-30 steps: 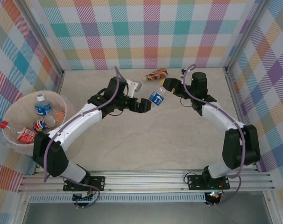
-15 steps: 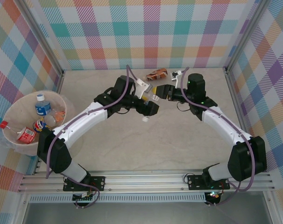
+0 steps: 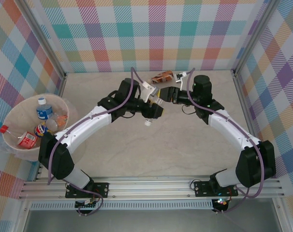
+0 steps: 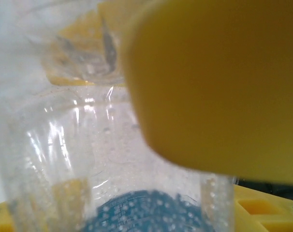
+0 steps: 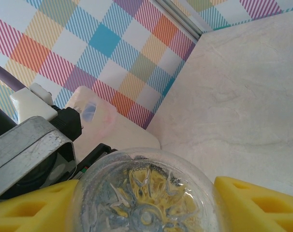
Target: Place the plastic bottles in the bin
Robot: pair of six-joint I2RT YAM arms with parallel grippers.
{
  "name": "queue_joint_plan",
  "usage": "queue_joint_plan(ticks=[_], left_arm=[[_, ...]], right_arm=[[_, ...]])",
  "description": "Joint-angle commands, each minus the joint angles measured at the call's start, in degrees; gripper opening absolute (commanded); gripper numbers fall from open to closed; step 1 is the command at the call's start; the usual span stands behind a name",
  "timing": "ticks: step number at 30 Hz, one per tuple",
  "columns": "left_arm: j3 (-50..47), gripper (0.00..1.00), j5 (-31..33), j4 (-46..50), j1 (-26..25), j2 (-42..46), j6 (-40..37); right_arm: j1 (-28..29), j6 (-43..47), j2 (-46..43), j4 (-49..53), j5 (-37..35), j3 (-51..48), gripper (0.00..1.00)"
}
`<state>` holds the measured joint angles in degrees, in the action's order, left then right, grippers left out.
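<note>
Plastic bottle [image 3: 159, 99], clear with a blue label, is up off the bench [image 3: 185, 145] near the middle, a bit toward 12 o'clock. Both arms meet there. The left arm [image 3: 88, 121] comes in from 8 o'clock and the right arm [image 3: 228, 123] comes in from 4 o'clock.

From the right wrist, the round bottom of the bottle [image 5: 144, 193] sits between the right fingers [image 5: 253, 203], one yellow finger at each side. They are right up against it, but I cannot tell if they are squeezing it.

From the left wrist, the bottle [image 4: 112, 159] is very close, with the left fingers [image 4: 265, 208] low at its two sides. A big blurry yellow block [image 4: 214, 87] lies across the bottle at 2 o'clock. I cannot tell if the left fingers are tight on it.

A crushed brown and orange bottle [image 3: 162, 76] lies on the bench at 12 o'clock from the held one.

The bin [image 3: 13, 113] stands at 9 o'clock, off the bench's edge. Inside it are a blue label bottle [image 3: 44, 110] and a red bottle [image 3: 28, 140].
</note>
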<state>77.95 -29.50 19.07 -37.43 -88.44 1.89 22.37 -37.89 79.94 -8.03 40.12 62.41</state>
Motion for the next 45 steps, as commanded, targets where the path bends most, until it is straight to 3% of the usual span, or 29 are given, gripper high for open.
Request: queue_joint_plan(ticks=[1, 5, 9, 13, 16, 20, 23, 25, 27, 29, 38, 43, 45], left_arm=[[-1.37, 0.61, 5.39, -2.21, -0.19, 2.48, 0.58], [-0.82, 0.59, 11.68, 0.26, -0.10, 3.16, 1.23], [1.42, 0.57, 24.13, 6.39, 0.33, 5.53, 5.40], [4.31, 0.58, 39.01, 14.03, 0.36, 11.24, 10.85], [6.96, 0.58, 51.31, 19.95, 0.43, 16.27, 13.72], [10.05, 0.59, 64.64, 26.35, 0.52, 22.56, 15.01], [12.31, 0.59, 78.22, 31.47, 1.17, 25.89, 15.63], [13.11, 0.60, 88.35, 34.36, 2.68, 27.94, 17.36], [12.38, 0.60, 92.74, 34.83, 6.06, 30.14, 18.01], [12.26, 0.61, 89.38, 36.03, 11.31, 32.07, 19.37], [12.19, 0.59, 53.46, 43.48, 39.15, 29.82, 23.68], [13.65, 0.63, 41.75, 47.61, 53.38, 26.49, 23.11], [14.51, 0.60, 40.03, 49.51, 58.25, 24.62, 22.57]], right_arm=[[0.32, -1.21, -0.75, -0.54, 1.45, 2.18, 0.73], [0.17, -1.84, -2.59, 0.77, -3.97, 1.95, 0.85], [0.03, -0.91, -7.65, 4.20, -17.73, 0.62, 0.97], [0.05, 2.62, -11.18, 11.77, -30.70, 0.39, 1.00], [0.04, 4.24, -11.98, 15.82, -36.06, 0.34, 1.00], [-0.05, 5.07, -11.85, 16.75, -36.97, -0.01, 1.00], [-0.05, 5.02, -11.30, 16.33, -36.54, -0.05, 1.00], [-0.04, 4.89, -10.89, 16.11, -36.12, 0.07, 1.00], [-0.05, 4.75, -10.45, 15.80, -35.40, 0.30, 1.00], [-0.01, 4.43, -9.99, 15.69, -34.57, 0.49, 1.00], [-0.09, 5.34, -9.92, 17.17, -33.07, 0.43, 1.00], [-0.07, 7.22, -10.74, 18.69, -32.90, 0.52, 1.00], [-0.09, 8.12, -10.77, 19.12, -33.47, 0.58, 1.00]])
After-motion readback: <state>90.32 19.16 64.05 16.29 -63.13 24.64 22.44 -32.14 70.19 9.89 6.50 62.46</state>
